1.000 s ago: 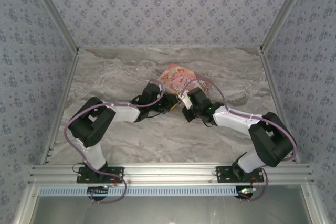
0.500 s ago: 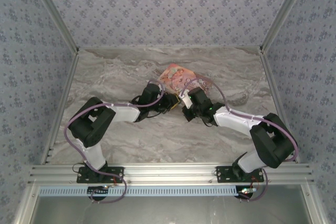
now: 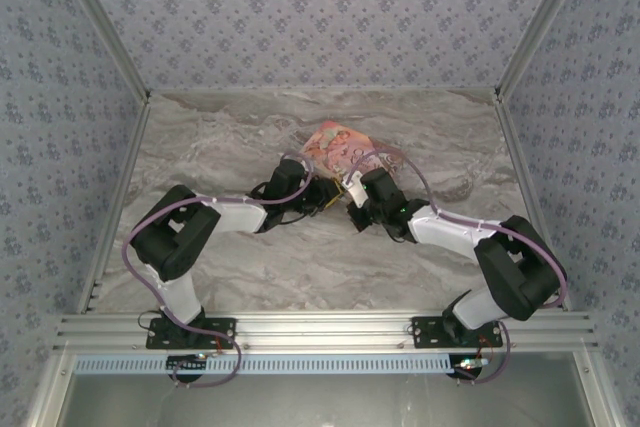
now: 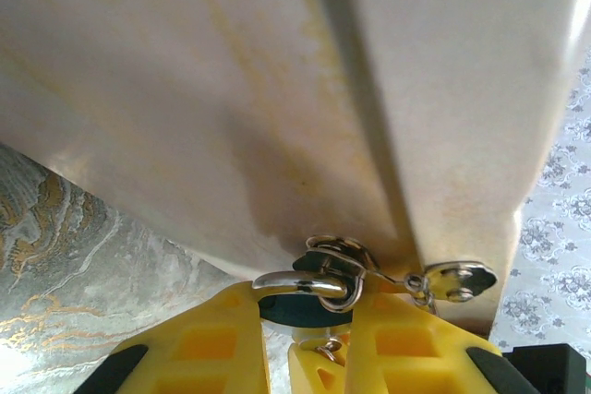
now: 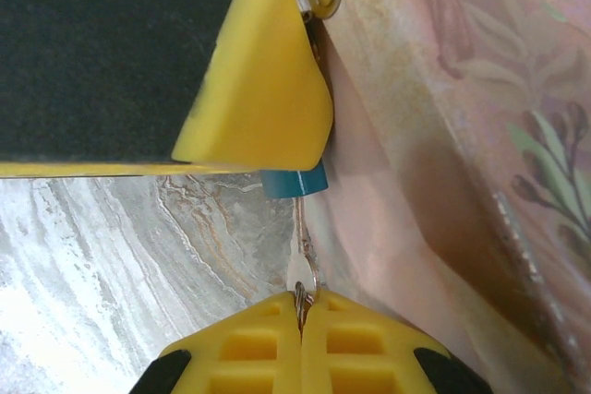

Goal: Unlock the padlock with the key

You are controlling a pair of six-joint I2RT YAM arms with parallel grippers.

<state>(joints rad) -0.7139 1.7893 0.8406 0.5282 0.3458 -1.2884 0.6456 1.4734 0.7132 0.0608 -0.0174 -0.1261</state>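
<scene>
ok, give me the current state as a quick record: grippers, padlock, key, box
left gripper: shut on padlock
right gripper: shut on key
key: tip at the padlock's end, depth unclear
padlock: teal, hangs at metal clasp of pink box
pink box: on table, between both arms
unlocked: cannot tell

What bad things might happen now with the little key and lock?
The key is thin and the right gripper pinches only its end, so it may bend or slip when turned. The left gripper holds the small padlock close to the box, so a hard twist may pull it loose or nudge the box.
</scene>
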